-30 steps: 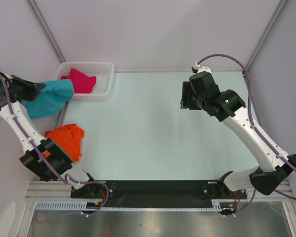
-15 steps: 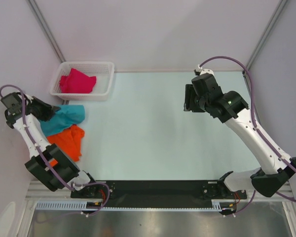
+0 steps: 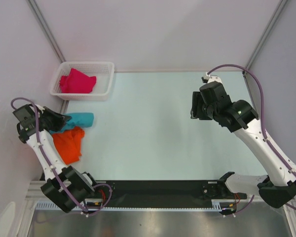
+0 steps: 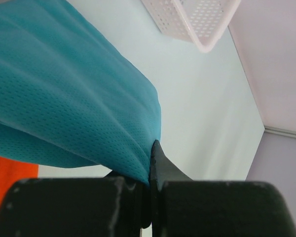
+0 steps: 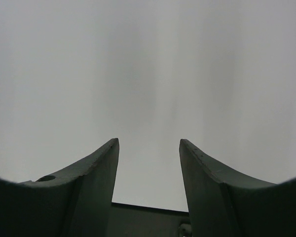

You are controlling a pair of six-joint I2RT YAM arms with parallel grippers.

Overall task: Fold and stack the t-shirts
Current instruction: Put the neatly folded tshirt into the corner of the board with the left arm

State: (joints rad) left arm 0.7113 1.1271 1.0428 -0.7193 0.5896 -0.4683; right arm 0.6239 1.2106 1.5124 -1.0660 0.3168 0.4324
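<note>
The teal-blue t-shirt (image 3: 79, 120) hangs bunched at the table's left edge, pinched in my left gripper (image 3: 59, 120), which is shut on it; close up, its cloth (image 4: 64, 94) runs into the shut jaws of that gripper (image 4: 152, 153). Just below it the orange t-shirt (image 3: 69, 143) lies crumpled on the table, and a corner of it (image 4: 5, 177) shows in the left wrist view. The magenta-red t-shirt (image 3: 77, 81) lies in the white basket (image 3: 104, 66). My right gripper (image 3: 194, 109) hovers open over the table's right side, and nothing lies between its fingers (image 5: 149, 144).
The white lattice basket stands at the back left corner; its corner (image 4: 197, 22) shows in the left wrist view. Grey walls close in the table on the left, back and right. A black rail (image 3: 158, 188) runs along the near edge between the arm bases.
My left gripper has carried the teal-blue t-shirt down from beside the basket and nearer, to just above the orange t-shirt. The right arm has drifted slightly right and nearer, still open.
</note>
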